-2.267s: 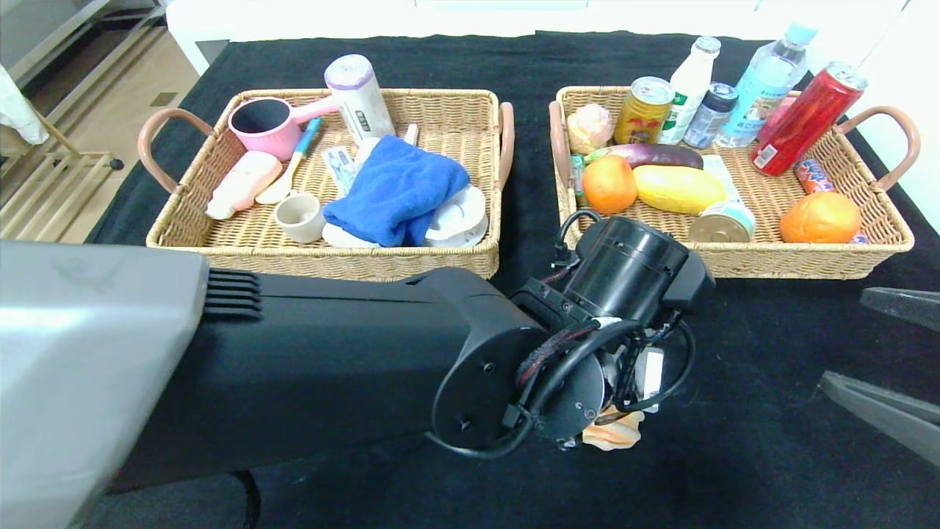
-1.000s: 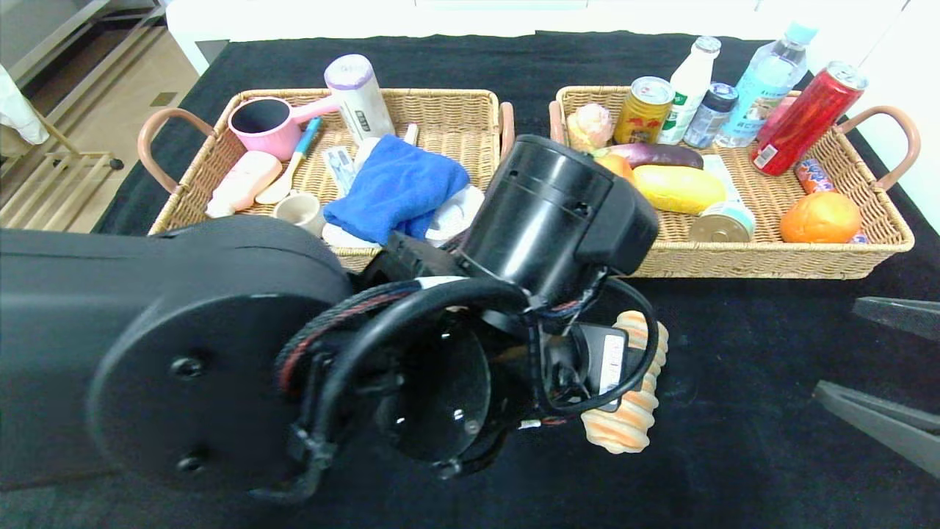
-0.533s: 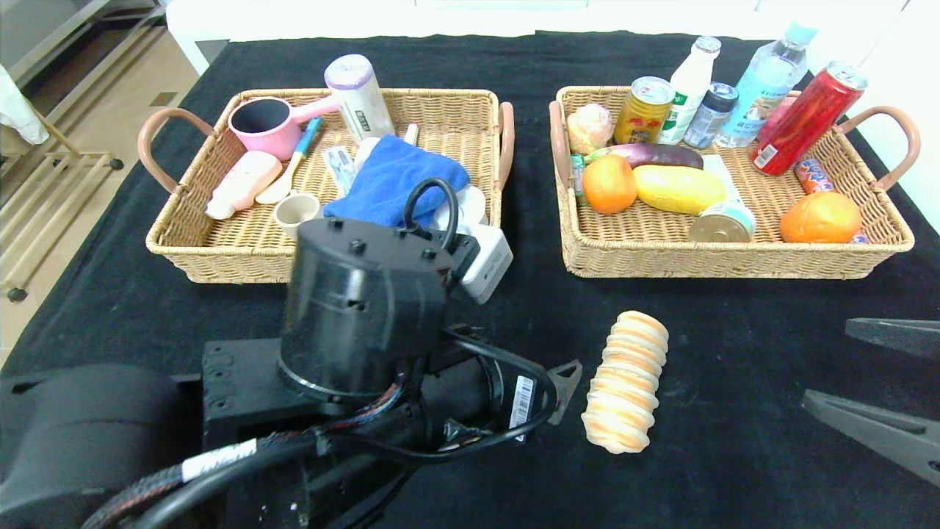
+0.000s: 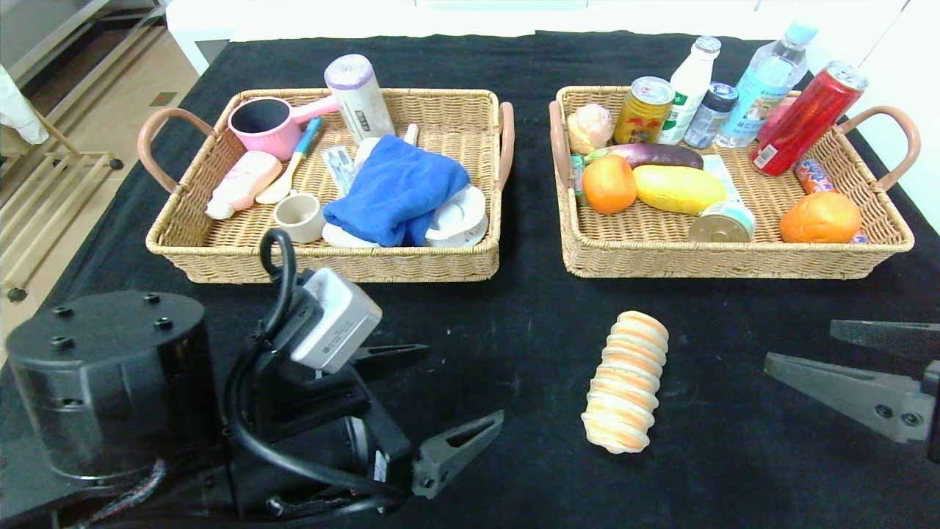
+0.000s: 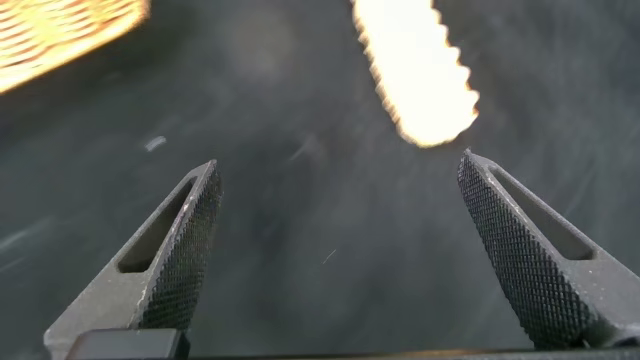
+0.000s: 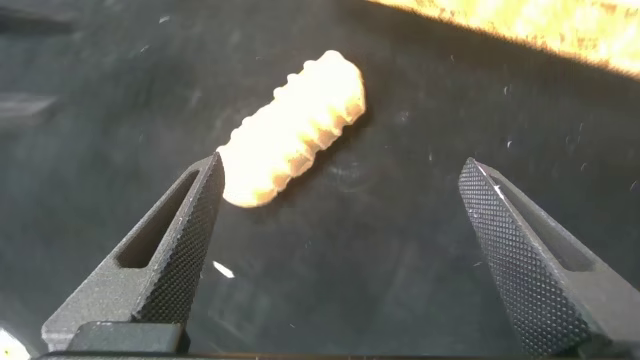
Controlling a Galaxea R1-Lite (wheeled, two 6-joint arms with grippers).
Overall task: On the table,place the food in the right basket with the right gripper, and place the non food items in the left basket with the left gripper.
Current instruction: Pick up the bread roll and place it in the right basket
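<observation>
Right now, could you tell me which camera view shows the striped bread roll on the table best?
The head view: the bread roll lies whole and sharp on the black table, stripes visible. The right wrist view shows it whole but washed pale, and the left wrist view catches only one blurred end.

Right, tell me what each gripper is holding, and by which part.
Nothing is held. The left gripper and the right gripper are both open over the table, and the bread roll lies free on the cloth between them.
</observation>
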